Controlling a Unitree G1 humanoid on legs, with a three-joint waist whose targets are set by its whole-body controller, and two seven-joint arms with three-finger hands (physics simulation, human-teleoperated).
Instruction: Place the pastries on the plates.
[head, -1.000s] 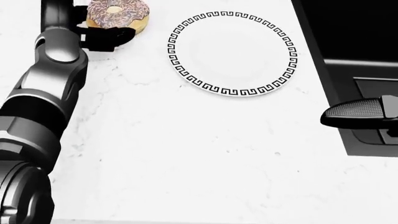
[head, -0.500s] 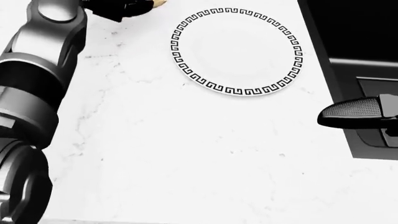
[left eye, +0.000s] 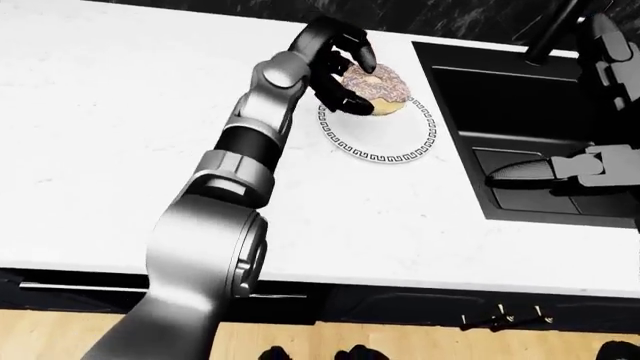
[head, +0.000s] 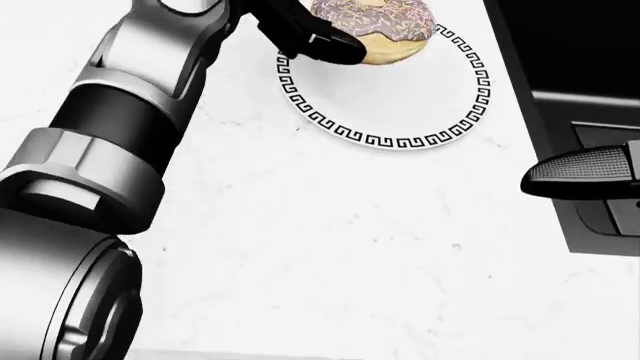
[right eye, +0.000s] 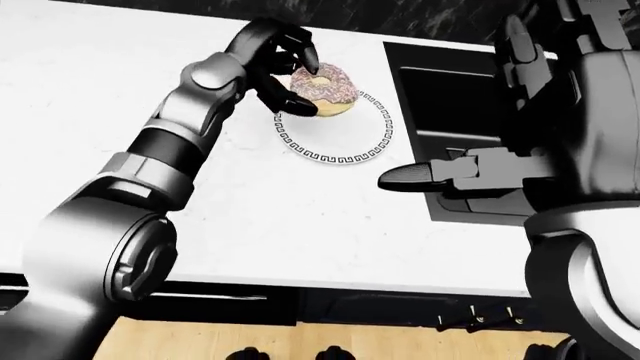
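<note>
doughnut (left eye: 376, 91) first: in the left-eye view the pink-frosted, sprinkled pastry sits in the left hand (left eye: 340, 71), whose dark fingers curl around its left side, and it hangs over the upper part of the plate (left eye: 385, 146) with the black key-pattern rim; whether its underside already touches the plate cannot be told. a second ago the doughnut was off to the left of the plate on the bare counter (left eye: 120, 120), and half a second ago it had nearly left the frame, so the arm has carried it across and the drop is what remains for this pastry. the right hand (left eye: 530, 172) hovers over the black sink (left eye: 520, 142), one finger stretched out, holding nothing; at least one other finger is in sight, pointing up. in the head view the doughnut lies at the top edge, overlapping the plate's upper rim, with the dark fingers (head: 320, 41) pressed to its left flank; the plate looks slightly higher in the frame than before, so the camera has likely tipped a little. in the right-eye view the same grip shows from the other side, the doughnut above the plate's upper left part and the right hand well apart from it. no brand, label or writing can be read anywhere; the plate's border is only a pattern.
</note>
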